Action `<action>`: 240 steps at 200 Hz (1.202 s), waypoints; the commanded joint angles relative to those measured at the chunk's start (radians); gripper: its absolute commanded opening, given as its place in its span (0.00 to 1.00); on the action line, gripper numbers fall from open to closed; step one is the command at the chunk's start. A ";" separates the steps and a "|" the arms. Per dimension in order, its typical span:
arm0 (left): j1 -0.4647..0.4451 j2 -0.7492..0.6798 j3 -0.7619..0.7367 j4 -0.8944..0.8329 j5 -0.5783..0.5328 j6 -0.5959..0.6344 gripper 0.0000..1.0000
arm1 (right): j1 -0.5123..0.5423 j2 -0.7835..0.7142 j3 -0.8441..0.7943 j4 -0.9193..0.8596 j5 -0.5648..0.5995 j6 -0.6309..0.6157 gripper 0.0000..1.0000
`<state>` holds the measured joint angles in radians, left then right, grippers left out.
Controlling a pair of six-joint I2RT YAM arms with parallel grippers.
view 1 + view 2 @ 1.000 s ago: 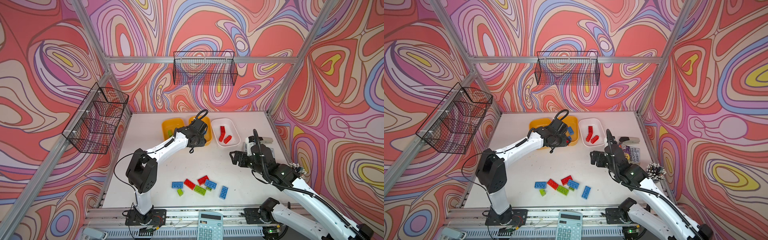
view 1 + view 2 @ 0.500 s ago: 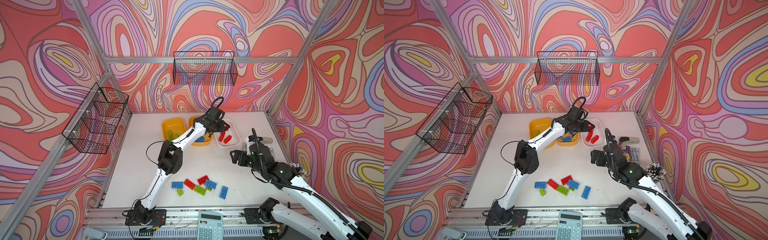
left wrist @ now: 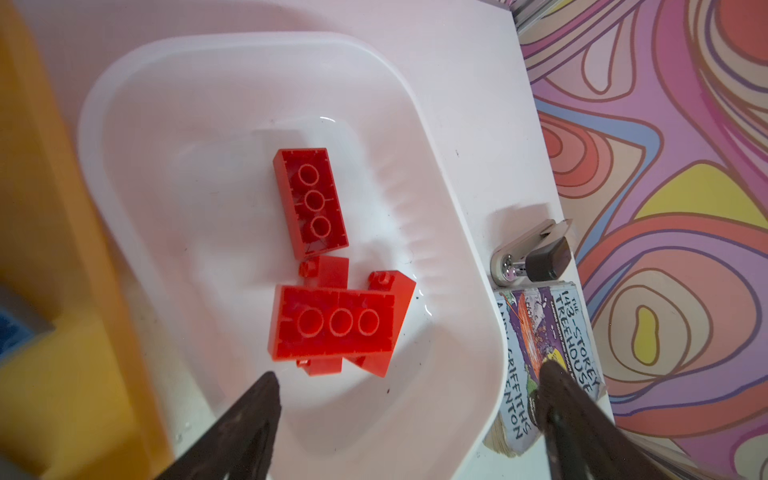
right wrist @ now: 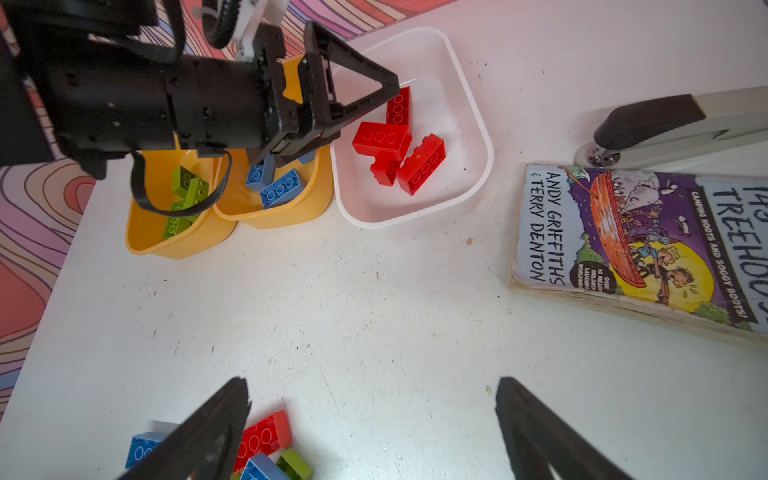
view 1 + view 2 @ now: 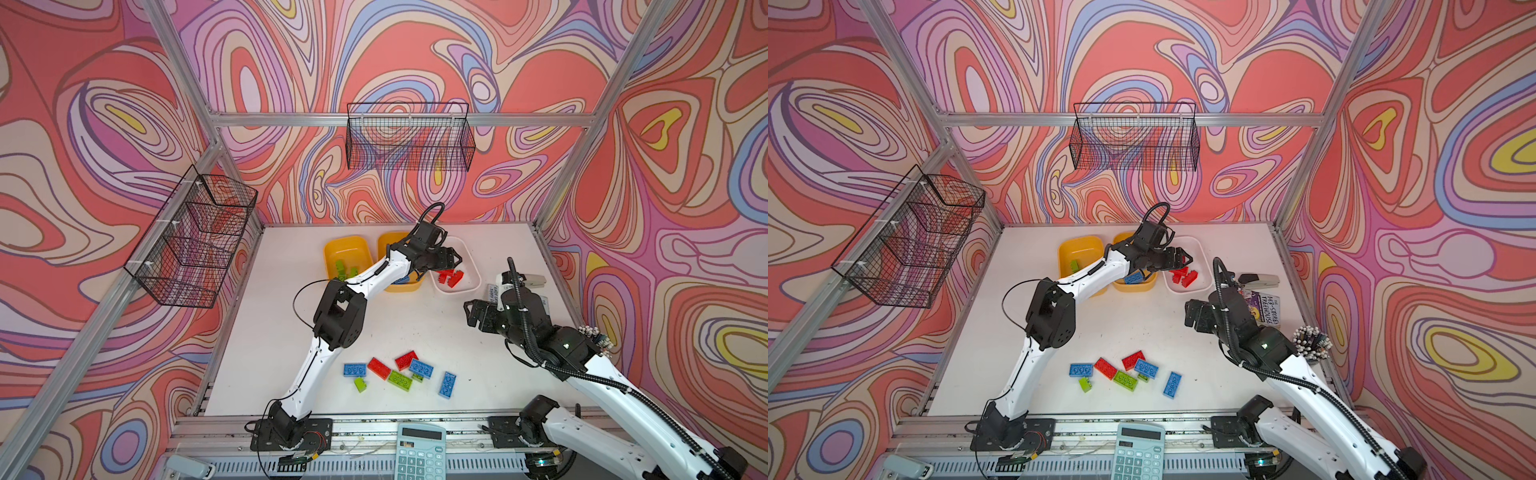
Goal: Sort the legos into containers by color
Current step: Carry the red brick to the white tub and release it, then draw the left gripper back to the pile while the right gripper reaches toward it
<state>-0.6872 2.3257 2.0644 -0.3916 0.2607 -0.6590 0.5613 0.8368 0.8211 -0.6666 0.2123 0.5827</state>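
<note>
My left gripper [image 5: 457, 259] [image 3: 409, 372] hangs open and empty over the white tub [image 5: 474, 277] [image 3: 457, 249] at the back. Several red legos [image 3: 332, 324] [image 4: 382, 137] lie in that tub. The left yellow tub [image 5: 345, 241] holds green legos [image 4: 187, 195]. My left arm partly hides the middle yellow tub [image 4: 291, 216], which holds blue legos [image 4: 280, 187]. Loose legos lie near the front edge: red [image 5: 379, 367], blue [image 5: 447, 384] and green [image 5: 400, 380]. My right gripper [image 5: 469, 313] [image 4: 372, 380] hovers open and empty above the table's right side.
A paperback book [image 4: 644, 249] and a stapler [image 4: 665, 120] lie to the right of the white tub. A calculator [image 5: 419, 453] sits on the front rail. Black wire baskets hang on the back wall [image 5: 409, 137] and left wall [image 5: 195, 241].
My left gripper swung right from the yellow tubs to over the white tub and opened. More red legos lie in the white tub now. The right arm has not moved.
</note>
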 commanded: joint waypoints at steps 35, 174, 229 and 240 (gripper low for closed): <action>0.002 -0.482 -0.524 0.042 -0.156 0.039 0.83 | -0.003 0.063 0.014 0.034 -0.035 -0.010 0.98; -0.122 -1.091 -1.264 -0.155 -0.402 -0.059 0.84 | 0.001 0.221 -0.047 0.175 -0.177 -0.005 0.96; -0.123 -1.318 -1.448 -0.079 -0.489 -0.138 0.93 | 0.176 0.321 -0.074 0.150 -0.095 0.075 0.94; -0.123 -1.350 -1.465 -0.088 -0.512 -0.151 0.95 | 0.222 0.366 -0.055 0.150 -0.083 0.089 0.94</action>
<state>-0.8062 1.0370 0.6338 -0.4892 -0.1719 -0.7509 0.7074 1.1400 0.7494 -0.5121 0.0826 0.6144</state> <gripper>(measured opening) 0.922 0.937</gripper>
